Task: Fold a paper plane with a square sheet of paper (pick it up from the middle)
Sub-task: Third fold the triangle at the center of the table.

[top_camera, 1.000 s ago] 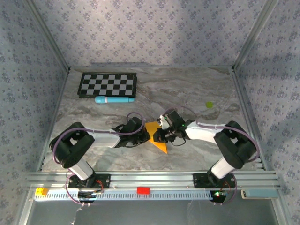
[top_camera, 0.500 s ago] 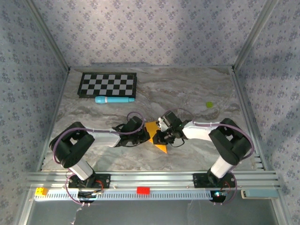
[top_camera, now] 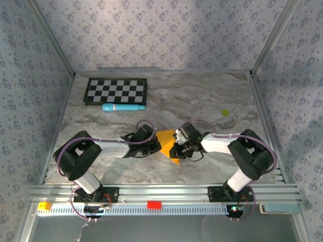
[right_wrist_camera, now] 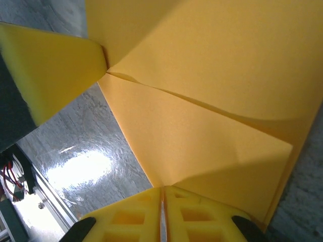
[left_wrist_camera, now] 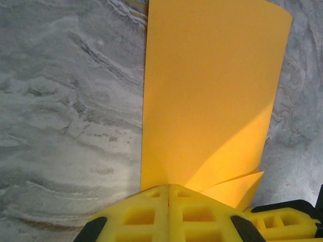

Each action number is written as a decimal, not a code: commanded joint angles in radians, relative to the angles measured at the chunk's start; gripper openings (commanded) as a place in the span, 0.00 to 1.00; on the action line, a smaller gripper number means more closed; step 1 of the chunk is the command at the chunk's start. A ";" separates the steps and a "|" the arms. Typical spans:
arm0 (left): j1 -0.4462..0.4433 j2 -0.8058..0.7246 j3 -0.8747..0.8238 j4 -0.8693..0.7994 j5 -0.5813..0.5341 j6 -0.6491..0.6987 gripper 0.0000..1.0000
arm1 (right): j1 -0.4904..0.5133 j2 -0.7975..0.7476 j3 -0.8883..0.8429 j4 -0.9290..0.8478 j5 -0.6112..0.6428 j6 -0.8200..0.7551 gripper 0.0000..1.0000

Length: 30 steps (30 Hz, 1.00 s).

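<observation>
Top external view: I see the thin orange sheet of paper (top_camera: 167, 145), folded into a creased pointed shape, at lower centre of frame on the grey marbled table (top_camera: 202, 96). It sits between the two arm ends. Left gripper (top_camera: 155, 146) meets its left edge and right gripper (top_camera: 177, 149) meets its right edge. The paper's tip points toward the bottom of frame. A flat black-and-white checkerboard (top_camera: 116, 91) lies upper left, with a light-blue plastic cylinder (top_camera: 123, 107) just below it, both well apart from the paper. A tiny yellow-green bit (top_camera: 225, 113) lies right of centre, alone.

Left wrist view: yellow fingers (left_wrist_camera: 141, 214) at bottom centre are pressed together, clamped on the paper's near edge. The sheet runs up the frame with a straight left edge, and a second layer peeks out at lower right. I cannot tell whether the sheet lies flat on the marble or is lifted off it.

Right wrist view: yellow fingers (right_wrist_camera: 202, 217) at bottom centre are slightly apart, not pinching the paper. A crease runs diagonally across the frame from upper left to right, and the layers overlap. Another yellow pad touches the paper's corner at upper left. Marble shows at left, and a metal rail (right_wrist_camera: 45, 212) sits in the lower left corner.
</observation>
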 commanded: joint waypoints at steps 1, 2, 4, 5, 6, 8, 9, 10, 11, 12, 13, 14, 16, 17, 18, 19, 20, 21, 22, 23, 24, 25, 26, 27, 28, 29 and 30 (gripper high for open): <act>0.011 0.029 -0.003 -0.106 -0.024 0.022 0.00 | -0.004 -0.046 -0.011 -0.042 0.010 -0.008 0.12; 0.012 0.026 -0.003 -0.109 -0.026 0.023 0.00 | -0.004 -0.064 -0.004 -0.040 0.001 -0.008 0.12; 0.014 0.024 -0.003 -0.112 -0.030 0.023 0.00 | -0.002 -0.078 0.019 -0.035 -0.014 -0.008 0.12; 0.013 0.024 -0.002 -0.112 -0.030 0.023 0.00 | -0.001 -0.074 0.032 -0.029 -0.028 -0.011 0.11; 0.014 0.026 -0.003 -0.112 -0.030 0.024 0.00 | 0.002 -0.064 0.045 -0.026 -0.038 -0.012 0.11; 0.013 0.027 0.000 -0.113 -0.029 0.025 0.00 | 0.010 -0.022 0.073 -0.023 -0.029 -0.015 0.11; 0.014 0.028 0.000 -0.113 -0.029 0.024 0.00 | 0.014 0.002 0.085 -0.021 -0.030 -0.015 0.10; 0.014 0.027 0.000 -0.113 -0.029 0.024 0.00 | 0.020 0.028 0.099 -0.020 -0.038 -0.019 0.10; 0.013 0.029 0.000 -0.112 -0.029 0.022 0.00 | 0.027 0.052 0.112 -0.024 -0.039 -0.023 0.09; 0.014 0.029 0.001 -0.114 -0.027 0.023 0.00 | 0.033 0.068 0.115 -0.027 -0.030 -0.022 0.09; 0.014 0.029 0.001 -0.117 -0.027 0.023 0.00 | 0.037 0.075 0.113 -0.025 -0.021 -0.022 0.09; 0.014 0.028 0.000 -0.118 -0.027 0.023 0.00 | 0.040 0.079 0.107 -0.023 -0.012 -0.019 0.09; 0.015 0.024 -0.006 -0.117 -0.030 0.022 0.00 | 0.037 0.078 0.092 -0.023 0.005 -0.019 0.09; 0.016 0.024 -0.006 -0.117 -0.029 0.023 0.00 | 0.037 0.076 0.083 -0.025 0.018 -0.019 0.08; 0.017 0.023 -0.008 -0.118 -0.029 0.024 0.00 | 0.035 0.073 0.073 -0.029 0.031 -0.019 0.08; 0.017 0.023 -0.009 -0.118 -0.029 0.023 0.00 | 0.033 0.072 0.064 -0.027 0.036 -0.018 0.08; 0.018 0.022 -0.011 -0.119 -0.029 0.024 0.00 | 0.030 0.071 0.056 -0.023 0.037 -0.018 0.08; 0.020 0.022 -0.011 -0.118 -0.028 0.025 0.00 | 0.027 0.071 0.052 -0.023 0.033 -0.018 0.08; 0.021 0.022 -0.012 -0.120 -0.027 0.026 0.00 | 0.026 0.070 0.046 -0.022 0.030 -0.018 0.08; 0.022 0.022 -0.012 -0.120 -0.027 0.026 0.00 | 0.025 0.067 0.043 -0.020 0.025 -0.015 0.08; 0.022 0.020 -0.011 -0.120 -0.026 0.027 0.00 | 0.023 0.056 0.039 -0.011 0.015 -0.010 0.09; 0.023 0.019 -0.010 -0.122 -0.025 0.028 0.00 | 0.022 0.046 0.037 -0.001 0.000 -0.008 0.09; 0.024 0.021 -0.011 -0.123 -0.025 0.030 0.00 | 0.019 0.031 0.032 0.012 -0.015 -0.007 0.09; 0.025 0.021 -0.010 -0.124 -0.025 0.031 0.00 | 0.017 0.016 0.027 0.020 -0.028 0.020 0.09; 0.026 0.018 -0.011 -0.126 -0.024 0.031 0.00 | 0.015 0.002 0.026 0.019 -0.037 0.021 0.09; 0.026 0.017 -0.012 -0.126 -0.026 0.032 0.00 | 0.013 -0.015 0.019 0.015 -0.041 0.021 0.10; 0.025 0.016 -0.013 -0.124 -0.026 0.031 0.00 | 0.008 -0.034 0.007 0.014 -0.044 0.021 0.10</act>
